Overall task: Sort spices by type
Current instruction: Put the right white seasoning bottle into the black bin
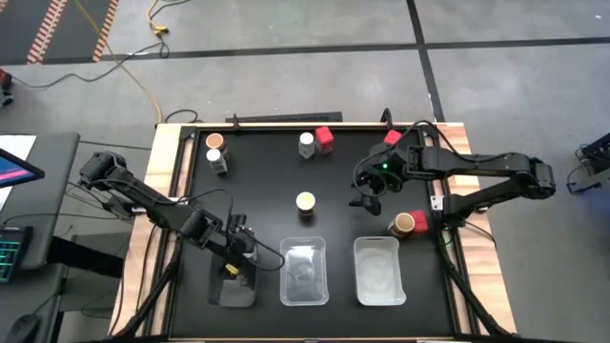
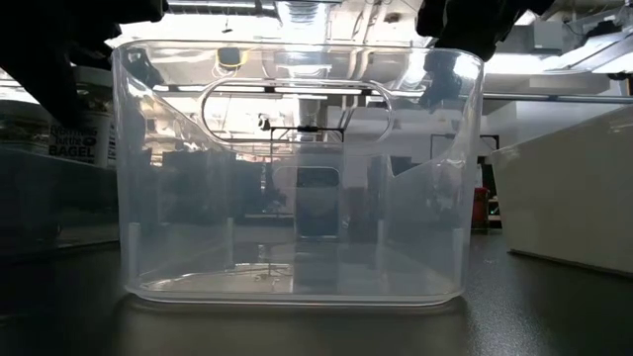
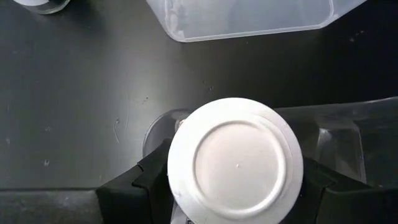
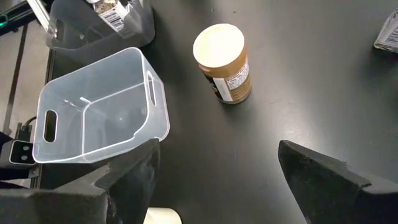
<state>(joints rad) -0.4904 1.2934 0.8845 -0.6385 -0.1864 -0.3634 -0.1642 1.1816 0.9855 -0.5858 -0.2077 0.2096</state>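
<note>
Black tabletop: left gripper clamps a white-capped jar over the left tray; right gripper gapes; most jars unsorted

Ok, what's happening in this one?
Spice jars are being sorted into clear trays. The left tool grips a white-capped jar over the left tray. The right tool hangs open above the table, near the cream-lidded jar. The middle tray and right tray look empty; other jars wait elsewhere on the table.
</note>
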